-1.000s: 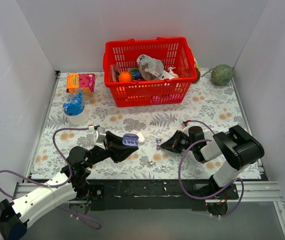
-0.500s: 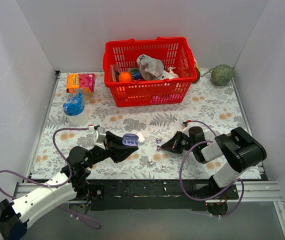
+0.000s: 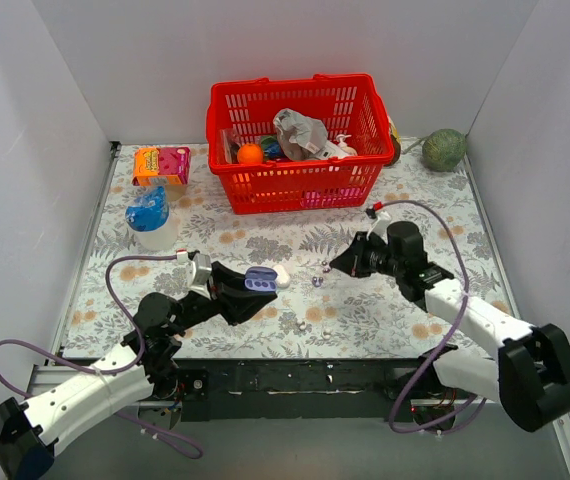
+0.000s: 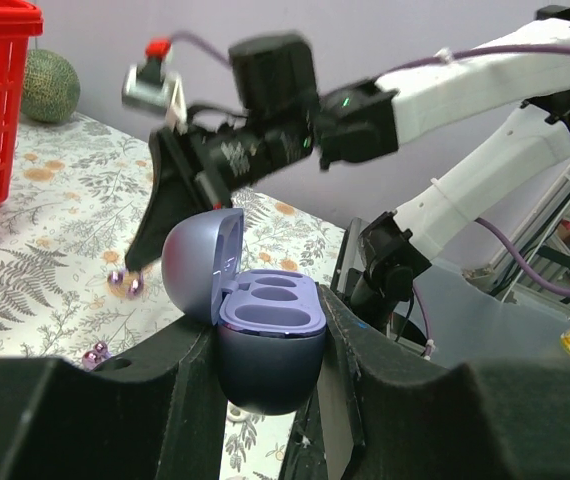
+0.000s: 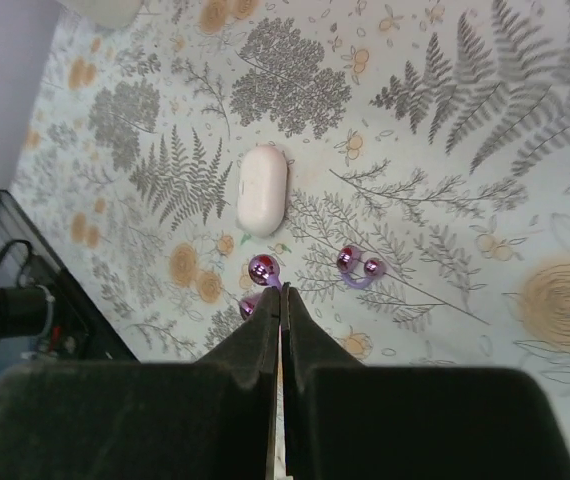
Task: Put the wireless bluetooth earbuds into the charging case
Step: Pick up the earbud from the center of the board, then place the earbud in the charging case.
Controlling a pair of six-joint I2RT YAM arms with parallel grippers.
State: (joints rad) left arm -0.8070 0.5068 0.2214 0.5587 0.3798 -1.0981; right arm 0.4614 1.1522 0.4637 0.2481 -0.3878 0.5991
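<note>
The right gripper [image 5: 281, 292] pinches a purple earbud [image 4: 123, 283]; the open charging case [image 4: 270, 300], clamped in the left gripper [image 3: 253, 292], sits to its left.

We're looking at plain white walls [image 3: 115, 60] boxing in a fern-and-flower print tablecloth [image 3: 265, 245], all evenly, softly lit.

The open charging case [image 4: 270, 335], clamped in the left gripper [image 3: 250, 290], lies bare from above, while its raised lid [image 4: 200, 265] walls the side toward the red basket [image 3: 295, 175]. Between it and the right gripper [image 5: 282, 292], pinched on a purple earbud [image 5: 262, 268], the floral table [image 3: 405, 210] carries a white oval case [image 5: 262, 190] just beside the charging case and a second purple earbud [image 5: 348, 260], both lying flat.
</note>
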